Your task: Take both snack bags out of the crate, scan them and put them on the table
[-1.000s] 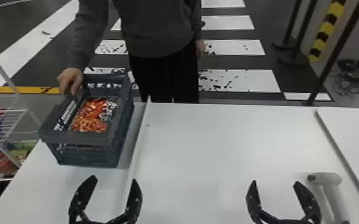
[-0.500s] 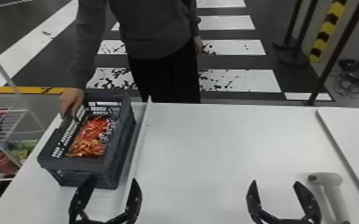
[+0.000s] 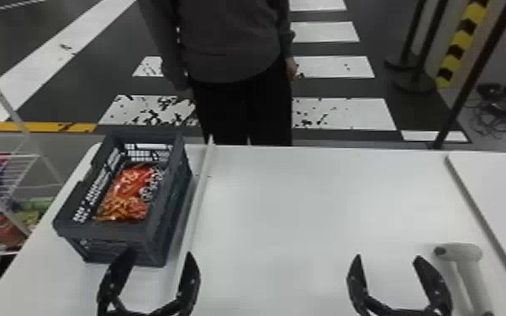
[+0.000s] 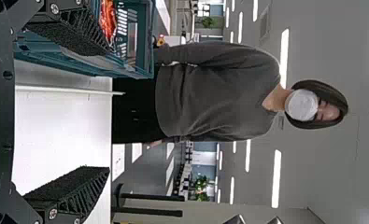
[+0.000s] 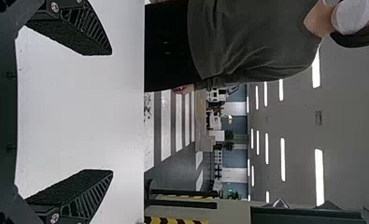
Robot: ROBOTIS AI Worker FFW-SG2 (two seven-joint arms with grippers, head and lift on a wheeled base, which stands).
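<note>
Over white table (image 3: 307,218), with left gripper (image 3: 159,253) and right gripper (image 3: 388,256) spread wide at bottom, best pinch likely light, slippery snack bag (image 3: 128,193) by its edge, inside crate (image 3: 101,230) at left.

Crate on the left, scanner on the right, one counter under both.
The crate (image 3: 166,235) stands at the far left of the counter (image 3: 290,201), with a snack bag (image 3: 128,195) inside it; whether another lies beneath is hidden. A low strip (image 3: 199,193) runs from front to back just to the crate's right. The left hand (image 3: 160,254) is at the crate's near side, the right hand (image 3: 388,257) over towards the scanner (image 3: 464,254), near the counter's right side. A side panel (image 3: 504,201) lies beyond the scanner; a rack (image 3: 2,98) stands left of the counter.
</note>
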